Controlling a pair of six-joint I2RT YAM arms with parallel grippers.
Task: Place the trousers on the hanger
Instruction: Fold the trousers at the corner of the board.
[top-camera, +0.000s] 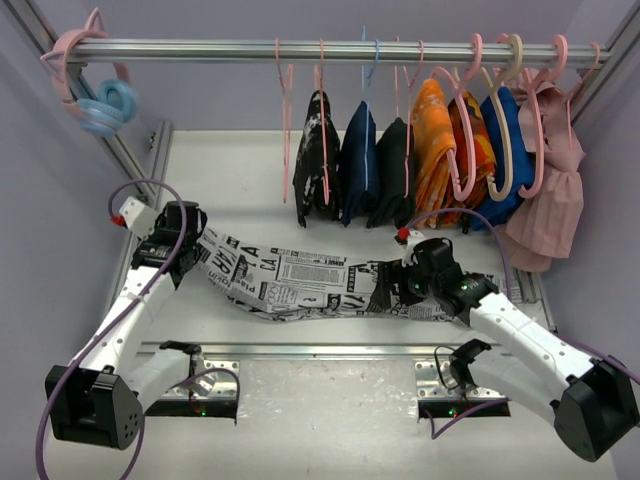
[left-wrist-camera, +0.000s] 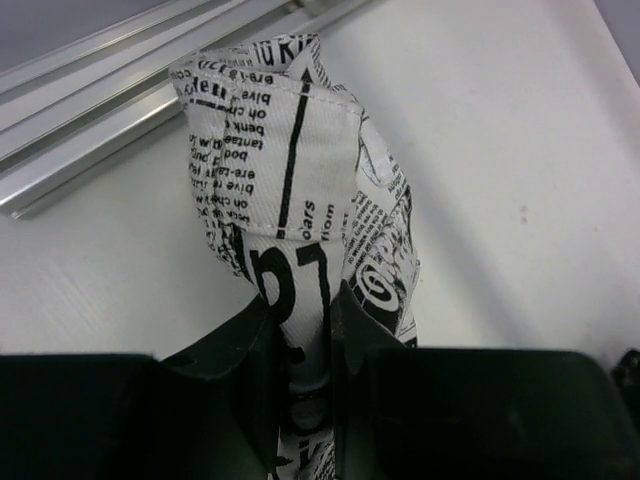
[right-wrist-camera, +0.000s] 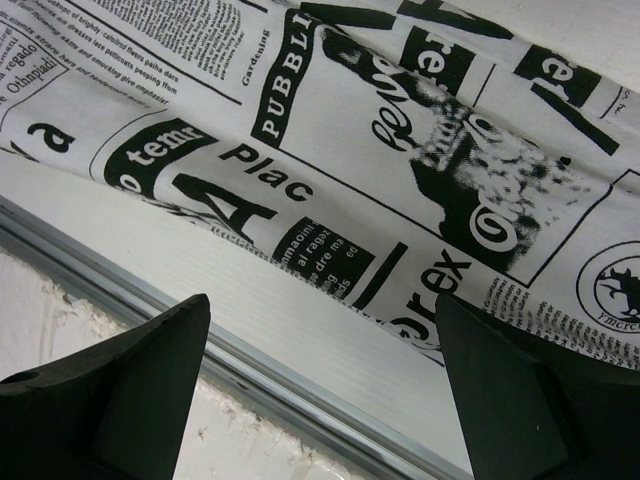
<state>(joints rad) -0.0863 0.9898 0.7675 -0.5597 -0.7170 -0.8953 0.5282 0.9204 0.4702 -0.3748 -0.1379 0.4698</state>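
Left fingers (left-wrist-camera: 235, 360) pinching trousers (top-camera: 300, 280), cloth lying lengthwise left to right

You have the trousers (top-camera: 300, 280) lying across the tabletop (top-camera: 240, 170), running left to right in front of the rail (top-camera: 250, 48). Their left end sits between the jaws of the left gripper (top-camera: 198, 243), and the right gripper (top-camera: 398, 284) is at their right end. Behind them, the hanger (top-camera: 285, 150) hangs on the rail, just left of a row of hung garments (top-camera: 400, 170) that fills the rail's right half. Rings (top-camera: 100, 95) hang at the rail's far left end, well apart from the hanger.
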